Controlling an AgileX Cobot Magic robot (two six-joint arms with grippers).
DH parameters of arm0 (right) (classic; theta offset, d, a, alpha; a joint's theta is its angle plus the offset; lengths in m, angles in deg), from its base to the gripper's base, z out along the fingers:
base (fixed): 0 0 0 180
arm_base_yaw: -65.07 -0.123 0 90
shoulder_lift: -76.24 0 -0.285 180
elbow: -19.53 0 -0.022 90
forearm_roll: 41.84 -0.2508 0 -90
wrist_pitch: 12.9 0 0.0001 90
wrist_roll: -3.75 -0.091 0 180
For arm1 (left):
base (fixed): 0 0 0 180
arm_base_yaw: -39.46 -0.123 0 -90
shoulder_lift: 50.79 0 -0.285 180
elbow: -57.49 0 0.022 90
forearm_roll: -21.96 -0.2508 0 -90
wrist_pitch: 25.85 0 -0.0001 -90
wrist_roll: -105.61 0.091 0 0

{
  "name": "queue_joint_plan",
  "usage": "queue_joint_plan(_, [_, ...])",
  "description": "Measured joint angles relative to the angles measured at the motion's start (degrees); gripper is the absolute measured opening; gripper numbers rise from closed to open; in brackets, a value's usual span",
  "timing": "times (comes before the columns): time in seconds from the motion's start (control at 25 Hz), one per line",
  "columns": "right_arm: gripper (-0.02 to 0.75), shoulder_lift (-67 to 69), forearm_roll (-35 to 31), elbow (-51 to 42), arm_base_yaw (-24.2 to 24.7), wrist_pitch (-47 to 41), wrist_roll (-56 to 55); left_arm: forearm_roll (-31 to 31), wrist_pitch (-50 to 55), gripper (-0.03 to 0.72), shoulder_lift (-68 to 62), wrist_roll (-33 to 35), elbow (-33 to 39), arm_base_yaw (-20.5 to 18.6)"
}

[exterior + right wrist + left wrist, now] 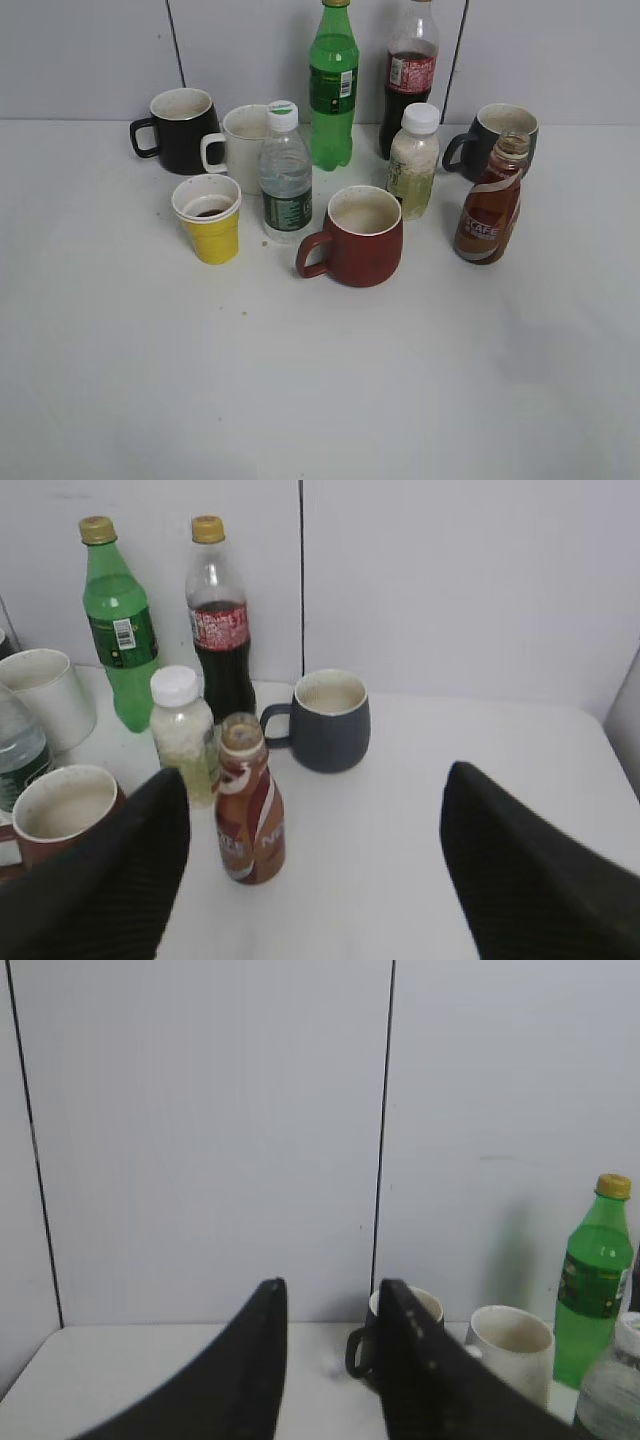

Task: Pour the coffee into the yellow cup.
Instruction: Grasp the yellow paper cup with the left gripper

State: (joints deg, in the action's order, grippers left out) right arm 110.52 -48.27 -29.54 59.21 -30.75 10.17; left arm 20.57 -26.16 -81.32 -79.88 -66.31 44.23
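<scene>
The coffee is in a small curvy brown bottle (pixel 490 205) with a "CAFE" label and no cap. It stands upright at the right of the table and also shows in the right wrist view (pixel 250 810). The yellow cup (pixel 210 222) stands upright at the left, with a little dark liquid at its bottom. My right gripper (pixel 315 780) is open and empty, above the table to the right of and in front of the coffee bottle. My left gripper (pixel 332 1295) is open and empty, facing the wall and the black mug (pixel 390 1345). Neither gripper shows in the exterior view.
A dark red mug (pixel 362 238) stands in the middle, a water bottle (pixel 285 175) and a white mug (pixel 240 145) behind the cup. A pale white-capped bottle (pixel 413 160), green bottle (pixel 333 85), cola bottle (pixel 410 75) and grey mug (pixel 495 135) stand near the wall.
</scene>
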Motion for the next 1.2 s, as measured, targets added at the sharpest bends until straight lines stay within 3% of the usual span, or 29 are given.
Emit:
queue_joint_plan(0.12, [0.585,7.43,0.00,-0.07,-1.56,9.36,1.96,-0.40,-12.81,0.240,-11.05,0.00,0.05,0.00])
queue_joint_plan(0.2, [0.585,12.79,0.00,-0.07,-1.82,16.28,2.31,-0.40,-14.93,0.240,-12.95,0.00,0.05,0.00])
queue_joint_plan(0.28, [0.585,18.71,-0.44,-0.07,-1.86,22.43,2.43,-1.48,-28.28,0.240,-25.98,0.00,0.05,0.00])
queue_joint_plan(0.32, [0.586,22.54,-0.44,-0.07,-1.86,25.84,2.43,-1.48,-28.28,0.240,-25.98,0.00,0.05,0.00])
queue_joint_plan(0.44, [0.586,29.37,-0.41,-0.18,-2.64,34.71,1.79,-6.73,-39.93,0.240,-39.70,0.00,0.05,0.00])
queue_joint_plan(0.64, [0.586,41.39,2.23,-0.19,-5.78,49.54,1.57,-11.79,-47.38,0.240,-52.92,0.00,0.05,0.00])
queue_joint_plan(0.92, [0.585,53.33,7.38,-0.45,-7.90,57.65,-1.07,-20.84,-55.58,0.245,-68.01,0.00,0.05,0.00])
queue_joint_plan(1.04, [0.585,57.10,9.18,-2.48,-7.91,62.67,-2.70,-25.39,-61.69,0.279,-75.10,0.00,0.00,0.00])
queue_joint_plan(1.16, [0.585,60.96,9.35,-6.45,-7.91,70.16,-3.61,-25.68,-63.93,0.301,-77.96,0.00,0.00,0.00])
queue_joint_plan(1.2, [0.585,62.15,9.35,-7.59,-7.91,73.02,-3.66,-25.94,-67.15,0.343,-81.70,0.00,0.00,0.00])
